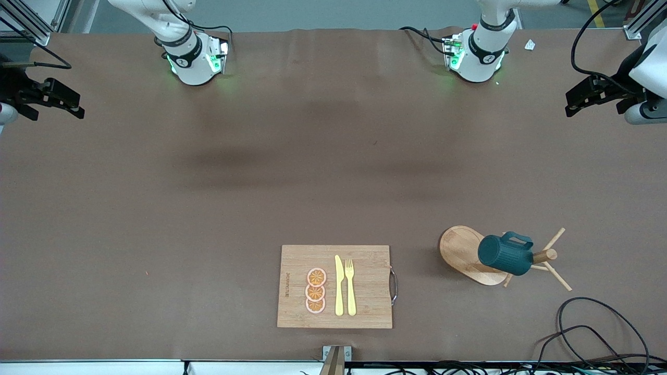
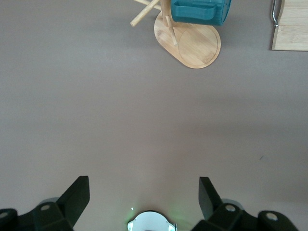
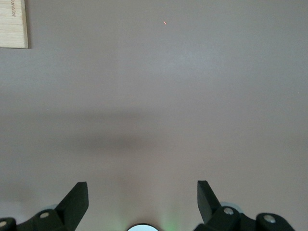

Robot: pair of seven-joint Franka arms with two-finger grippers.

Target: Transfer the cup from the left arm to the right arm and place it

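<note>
The dark teal ribbed cup (image 1: 504, 254) hangs tilted on a peg of a wooden mug stand with an oval base (image 1: 458, 250), toward the left arm's end of the table and near the front camera. The left wrist view shows the cup (image 2: 199, 12) and the stand base (image 2: 197, 45) far from my left gripper (image 2: 144, 192), which is open and empty. In the front view the left gripper (image 1: 573, 104) hovers at its end of the table. My right gripper (image 1: 75, 104) hovers at the other end, open and empty (image 3: 143, 195) over bare tabletop.
A wooden cutting board (image 1: 365, 312) lies near the front edge, carrying a yellow knife (image 1: 338, 285), a fork (image 1: 350, 286) and orange slices (image 1: 316, 290). Black cables (image 1: 589, 328) loop at the corner near the stand. The arm bases (image 1: 193, 60) (image 1: 477, 57) stand along the back.
</note>
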